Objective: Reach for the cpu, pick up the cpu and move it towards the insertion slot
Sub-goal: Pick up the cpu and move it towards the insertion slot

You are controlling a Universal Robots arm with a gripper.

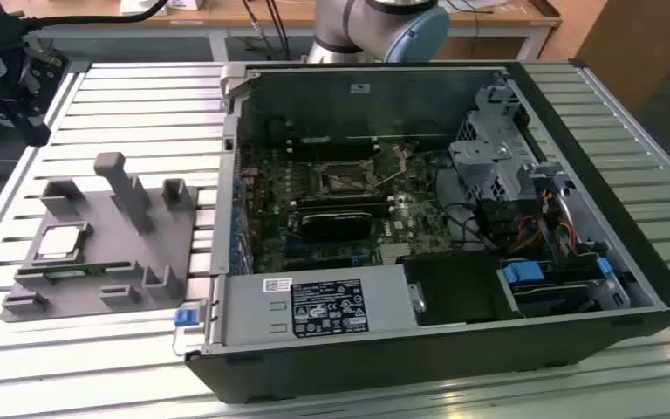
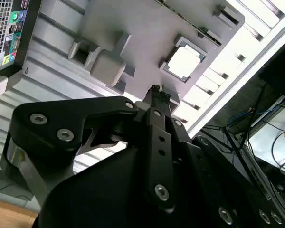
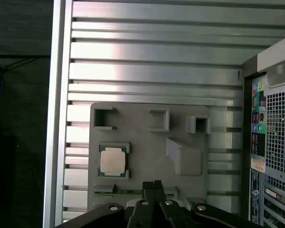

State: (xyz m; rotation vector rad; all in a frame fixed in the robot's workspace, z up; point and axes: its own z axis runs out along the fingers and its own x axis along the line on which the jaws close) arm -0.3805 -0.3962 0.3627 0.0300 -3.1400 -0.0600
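Note:
The cpu (image 1: 62,243) is a flat square chip with a silvery top. It lies in a shallow pocket of the grey holder block (image 1: 137,253) at the exterior view's left. Both wrist views show the cpu (image 2: 184,61) (image 3: 113,160) from above, untouched. My gripper (image 2: 155,93) (image 3: 152,184) hovers high over the holder block, off to one side of the chip, its black fingers pressed together on nothing. The insertion slot (image 1: 344,181) is the square socket with a metal frame on the motherboard inside the open computer case.
The open black computer case (image 1: 614,218) fills the exterior view's right, with drive cages, cables and a black cooler block (image 1: 335,223) inside. Upright pegs (image 1: 119,188) rise from the holder block, and a green memory stick (image 1: 73,271) lies in it. The slatted metal table (image 1: 137,105) carries everything.

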